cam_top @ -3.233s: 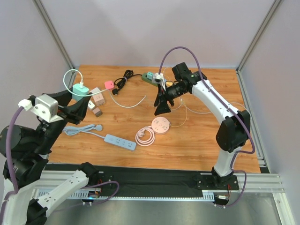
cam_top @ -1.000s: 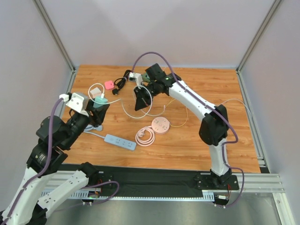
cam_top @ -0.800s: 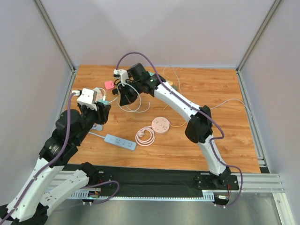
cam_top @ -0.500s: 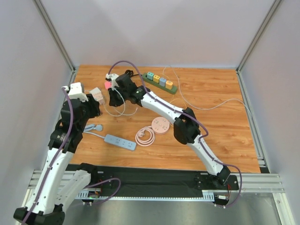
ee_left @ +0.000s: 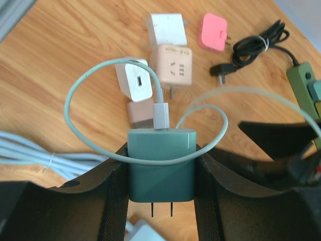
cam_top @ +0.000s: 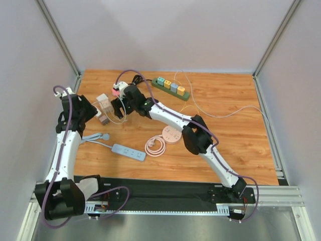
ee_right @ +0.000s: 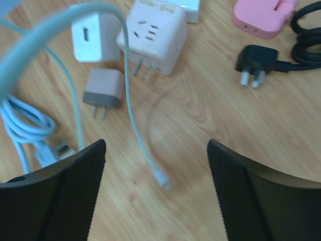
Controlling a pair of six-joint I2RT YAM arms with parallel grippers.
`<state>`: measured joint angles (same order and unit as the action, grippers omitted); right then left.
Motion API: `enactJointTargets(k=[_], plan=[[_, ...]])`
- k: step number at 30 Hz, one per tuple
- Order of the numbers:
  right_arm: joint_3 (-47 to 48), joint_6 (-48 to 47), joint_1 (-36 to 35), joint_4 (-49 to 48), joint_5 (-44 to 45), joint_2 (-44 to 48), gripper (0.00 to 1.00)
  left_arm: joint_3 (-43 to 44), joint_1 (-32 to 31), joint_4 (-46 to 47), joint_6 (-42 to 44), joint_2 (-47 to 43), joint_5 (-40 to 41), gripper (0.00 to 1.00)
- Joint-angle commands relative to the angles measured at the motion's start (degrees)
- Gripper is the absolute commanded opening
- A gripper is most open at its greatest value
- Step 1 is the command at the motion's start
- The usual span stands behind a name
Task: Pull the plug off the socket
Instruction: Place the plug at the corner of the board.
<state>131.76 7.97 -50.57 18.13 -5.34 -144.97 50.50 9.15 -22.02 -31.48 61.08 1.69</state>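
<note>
Right tool (ee_right: 155, 150) just went from closed to wide open and dropped the pale cable (ee_right: 131, 115), whose loose end now dangles over the table (ee_right: 200, 100). Left tool (ee_left: 159, 173) clamps the green charger (ee_left: 160, 150), with the white plug (ee_left: 161, 115) seated in its top. The pull looks unfinished and probably needs a regrasp.

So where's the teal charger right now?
Left wrist view, centre: the teal charger is clamped in the left gripper, just short of the white adapter and beige cube socket.
</note>
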Motion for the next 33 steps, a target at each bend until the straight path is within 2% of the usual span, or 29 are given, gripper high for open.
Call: enactJointTargets(k=[1,3,4,7,11,14,18,23,25,29,33], plan=[[-3.79,-14.08,4.33,3.39,-4.56,8.36,0.87,6.44,1.22,6.02,-1.91,2.89,0.42,0.0],[-6.6,-20.07,5.47,10.06,-10.54,9.96,1.0,8.64,1.31,6.38,-2.17,5.96,-0.2,0.0],[-6.87,-26.45,5.74,13.13,-12.39,10.66,1.0,9.26,1.4,6.9,-2.18,6.94,-1.16,0.0],[-7.84,-31.6,5.92,20.62,-10.75,10.32,1.0,10.14,1.4,8.13,-2.53,9.58,-4.5,0.0],[-7.76,-31.26,5.92,20.72,-7.67,8.65,1.0,9.27,1.4,9.28,-1.39,10.47,-7.93,0.0],[-3.37,-30.29,5.74,22.12,-5.66,6.28,1.0,8.48,1.57,9.89,-0.07,9.85,-9.95,0.0],[2.18,-33.09,5.48,26.16,-3.44,4.08,1.0,9.26,3.06,8.75,-1.29,8.71,-4.53,0.0],[-5.0,-39.95,6.09,28.89,-10.37,8.29,1.0,12.33,10.87,8.75,-11.82,7.21,-2.84,0.0],[-6.95,-41.1,6.18,28.98,-11.17,9.87,1.0,14.18,12.29,7.7,-13.16,7.39,-1.78,0.0],[-9.33,-39.7,7.32,30.21,-14.42,13.12,1.0,17.7,12.39,6.55,-13.95,7.39,0.59,0.0],[-12.74,-37.06,9.34,30.56,-18.91,20.22,1.0,17.44,12.39,7.07,-15.09,5.55,5.06,0.0]])
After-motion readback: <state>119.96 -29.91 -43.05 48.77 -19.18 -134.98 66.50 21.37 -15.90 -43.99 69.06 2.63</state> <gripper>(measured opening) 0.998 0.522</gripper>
